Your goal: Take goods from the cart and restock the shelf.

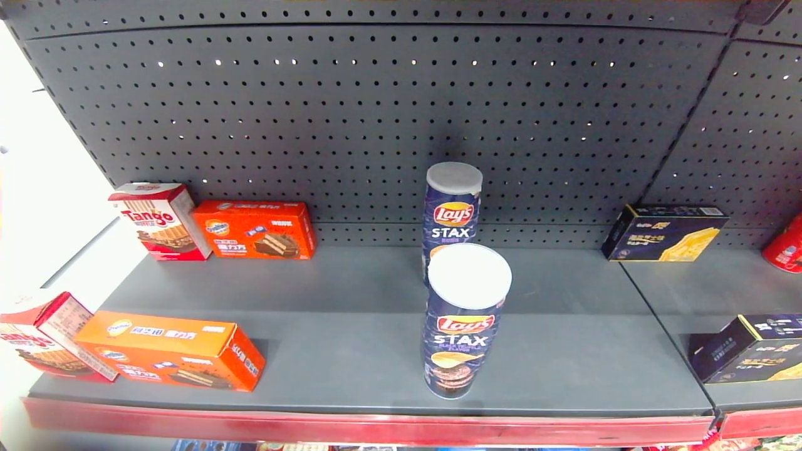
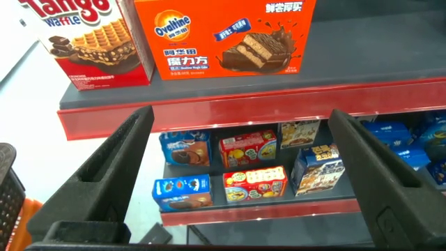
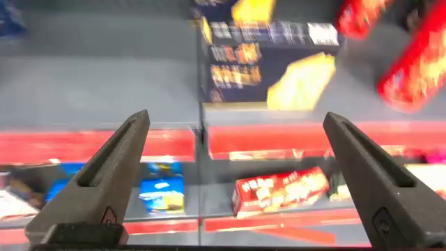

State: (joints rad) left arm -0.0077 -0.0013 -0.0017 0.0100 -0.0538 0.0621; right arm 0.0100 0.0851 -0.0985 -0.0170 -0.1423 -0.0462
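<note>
Front chip can (image 1: 467, 319) upright near shelf (image 1: 351, 351) edge — second can (image 1: 452, 213) at its 12 o'clock, orange box (image 1: 172, 351) at 9. Left gripper (image 2: 240, 118) spread wide, facing that box; right gripper (image 3: 235, 118) wide too — facing dark box (image 3: 268, 63).

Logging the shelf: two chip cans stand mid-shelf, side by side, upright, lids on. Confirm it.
Wrong on one count: the head view shows the front can and the back can one behind the other, not side by side. Both stand mid-shelf, upright, lids on.
</note>
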